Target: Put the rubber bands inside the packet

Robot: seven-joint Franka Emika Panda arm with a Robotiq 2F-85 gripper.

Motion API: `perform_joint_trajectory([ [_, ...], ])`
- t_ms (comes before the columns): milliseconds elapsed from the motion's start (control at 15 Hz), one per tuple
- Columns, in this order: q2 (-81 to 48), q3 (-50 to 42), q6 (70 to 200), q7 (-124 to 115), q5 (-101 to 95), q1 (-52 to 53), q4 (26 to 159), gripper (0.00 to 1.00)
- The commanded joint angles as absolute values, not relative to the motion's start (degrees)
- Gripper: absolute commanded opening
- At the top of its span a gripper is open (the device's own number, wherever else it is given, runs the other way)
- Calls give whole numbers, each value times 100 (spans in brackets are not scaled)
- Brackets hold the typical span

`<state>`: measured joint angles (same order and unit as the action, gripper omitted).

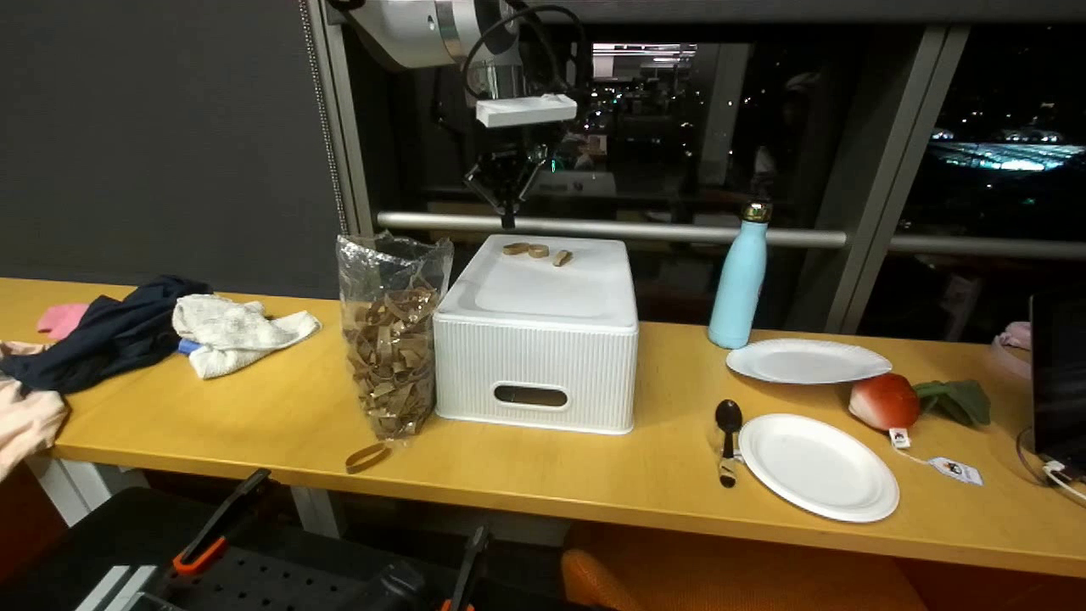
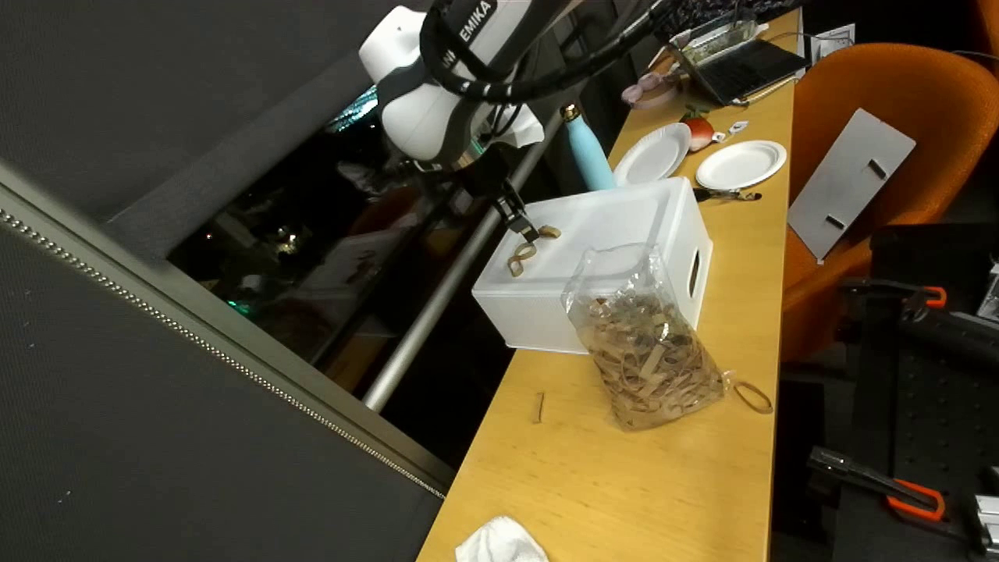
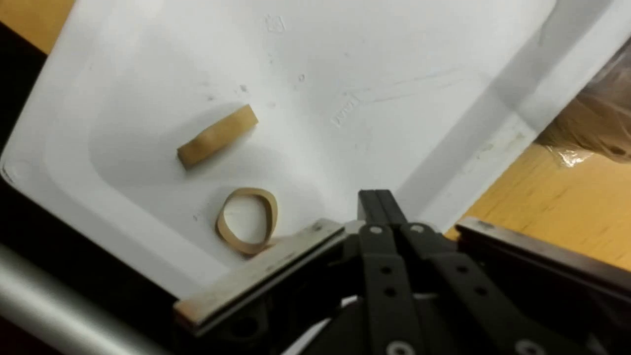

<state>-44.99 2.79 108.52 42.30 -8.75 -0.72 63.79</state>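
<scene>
Three tan rubber bands lie on the white box's top, as seen in an exterior view (image 1: 539,251). They also show in an exterior view (image 2: 524,251). In the wrist view, one band lies on its side (image 3: 217,136), one stands as a ring (image 3: 246,190), and a third is mostly hidden behind the gripper. The packet (image 1: 394,365) is a clear plastic bag, full of brown bands, upright beside the box with its top loose; it also shows in an exterior view (image 2: 648,359). My gripper (image 3: 377,192) is shut and empty above the box top, near the bands, in both exterior views (image 1: 508,221) (image 2: 531,233).
The white ribbed box (image 1: 534,365) stands on the wooden table. A loose band (image 1: 367,458) lies by the packet near the front edge. A metal rail (image 1: 679,231) runs behind the box. A blue bottle (image 1: 740,280), plates (image 1: 819,467) and cloths (image 1: 237,331) are on the table.
</scene>
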Motion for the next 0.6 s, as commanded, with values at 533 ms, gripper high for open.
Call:
perform_joint_trajectory([
  [533, -5453, 128, 11376, 4424, -1162, -280, 5465, 0],
])
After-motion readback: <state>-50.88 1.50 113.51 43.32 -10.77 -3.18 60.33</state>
